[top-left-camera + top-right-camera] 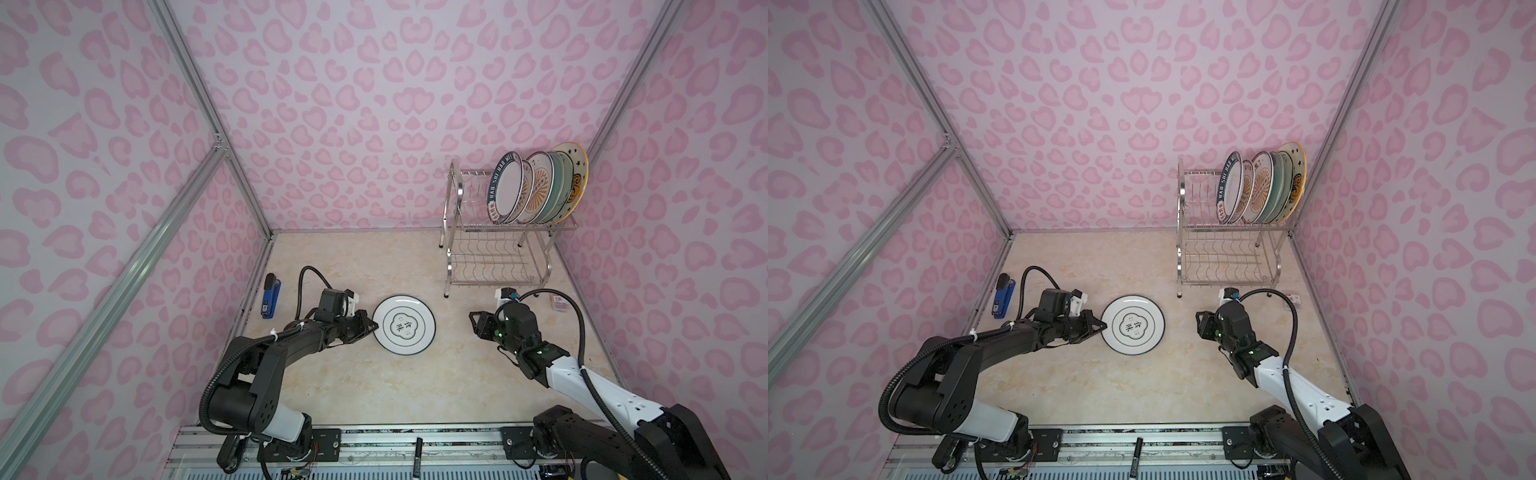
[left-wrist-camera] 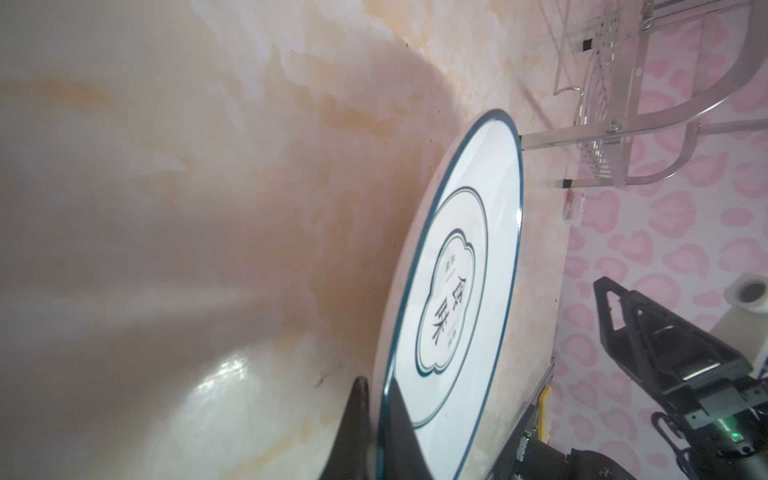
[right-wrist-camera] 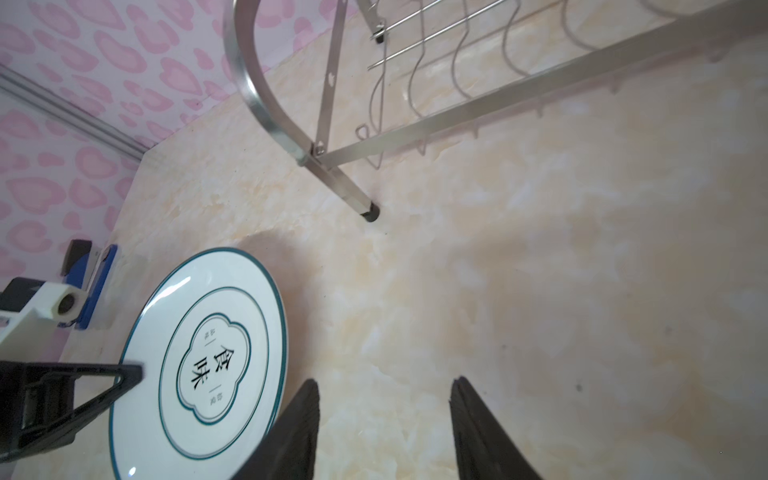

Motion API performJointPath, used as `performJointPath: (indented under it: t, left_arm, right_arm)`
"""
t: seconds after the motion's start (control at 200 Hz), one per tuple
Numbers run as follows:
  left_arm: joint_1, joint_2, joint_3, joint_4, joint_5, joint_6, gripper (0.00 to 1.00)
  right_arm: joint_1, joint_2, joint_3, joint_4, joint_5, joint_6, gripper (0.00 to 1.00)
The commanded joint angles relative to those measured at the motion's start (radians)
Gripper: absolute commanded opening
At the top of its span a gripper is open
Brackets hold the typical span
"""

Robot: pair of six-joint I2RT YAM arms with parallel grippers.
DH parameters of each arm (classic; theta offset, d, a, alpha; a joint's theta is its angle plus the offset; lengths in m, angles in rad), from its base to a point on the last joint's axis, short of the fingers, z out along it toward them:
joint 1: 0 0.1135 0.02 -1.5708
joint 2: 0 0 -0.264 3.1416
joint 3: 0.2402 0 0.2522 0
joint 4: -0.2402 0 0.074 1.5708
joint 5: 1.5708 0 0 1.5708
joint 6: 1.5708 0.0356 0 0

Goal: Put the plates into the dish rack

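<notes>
In both top views the round white ceramic plate with a thin teal rim line and a centre emblem [image 1: 404, 325] is held face-up just above the cream marbled surface [image 1: 374, 395]. Your left pincer [image 1: 371, 328] bites its 9 o'clock rim. The right pincer [image 1: 473, 324] hangs well apart at the plate's 3 o'clock, so the left arm is the nearer one. The two-tier chrome wire dish rack [image 1: 490, 266] stands at the plate's 1 o'clock. Six glazed plates [image 1: 536, 187] stand on edge at the right end of its upper tier, with bare slots to their left.

In the left wrist view the left pincer [image 2: 380, 415] is pressed together on the white plate [image 2: 457, 270], one black finger beneath the rim and one on the glossy face. The plate has left the surface.

In the right wrist view the right pincer [image 3: 384, 386] stands spread, with nothing between its ribbed fingers. The white plate [image 3: 216, 353] lies just beside it.

I judge the coming move turns on the right pincer gripping the plate's free rim to take it over from the left. The slick glaze could slip in a pinch on one side of the rim.
</notes>
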Motion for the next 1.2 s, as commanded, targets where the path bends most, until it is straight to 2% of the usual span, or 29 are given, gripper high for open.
performJointPath:
  t: [0.0,0.135,0.315,0.65,0.96,1.085,1.195]
  left_arm:
    - [0.038,-0.019,-0.023,0.146,0.126,0.011,0.03]
    - [0.096,-0.005,-0.079,0.267,0.194,-0.037,0.03]
    - [0.125,0.004,-0.133,0.379,0.209,-0.085,0.03]
    - [0.132,-0.038,-0.145,0.366,0.206,-0.078,0.03]
    - [0.134,-0.081,-0.146,0.322,0.201,-0.056,0.03]
    - [0.133,-0.094,-0.146,0.307,0.199,-0.051,0.03]
    - [0.134,-0.107,-0.145,0.283,0.191,-0.041,0.03]
  right_arm:
    - [0.042,0.074,0.016,0.140,-0.010,0.067,0.50]
    - [0.069,0.174,0.022,0.278,-0.079,0.147,0.51]
    - [0.173,0.279,0.093,0.293,-0.045,0.151,0.53]
    - [0.267,0.439,0.187,0.371,-0.074,0.192,0.54]
    - [0.288,0.508,0.218,0.451,-0.131,0.233,0.25]
    - [0.292,0.516,0.220,0.470,-0.146,0.242,0.21]
    - [0.293,0.517,0.219,0.471,-0.153,0.242,0.14]
